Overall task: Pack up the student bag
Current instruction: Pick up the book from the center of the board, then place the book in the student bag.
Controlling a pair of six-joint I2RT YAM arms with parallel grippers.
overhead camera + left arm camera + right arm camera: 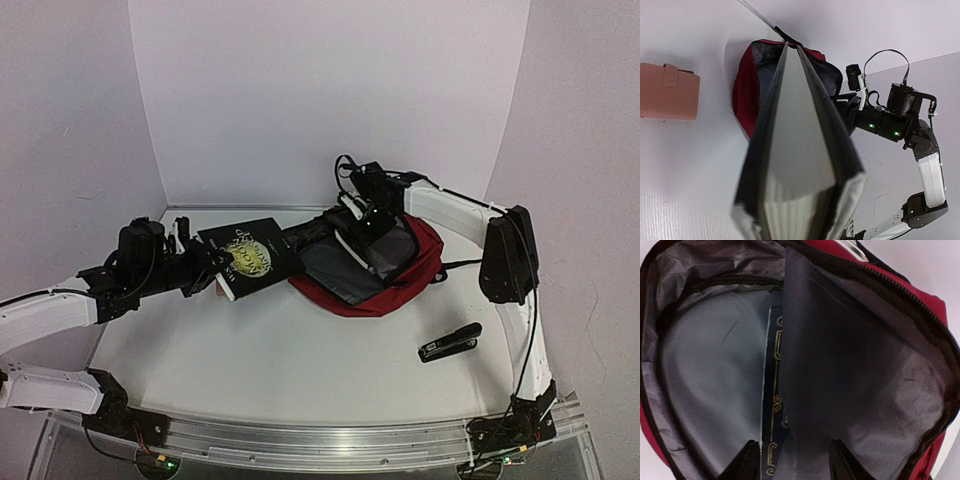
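The dark red student bag [412,283] lies open at the back middle of the table, grey lining up. My left gripper [210,268] is shut on a black book with a gold emblem [248,256], held just left of the bag's mouth. The book [800,145] fills the left wrist view and hides the fingers, with the bag [742,90] right behind its far end. My right gripper [365,215] is at the bag's opening. Its gripper [792,462] stands open inside the bag [705,365], with an inner fabric divider [840,365] and a gold-trimmed dark cover edge [772,405] between the fingers.
A black stapler [450,342] lies on the table in front of the bag, to the right. A pink wallet [667,91] lies flat on the table left of the bag. White walls close in the table at the back and sides.
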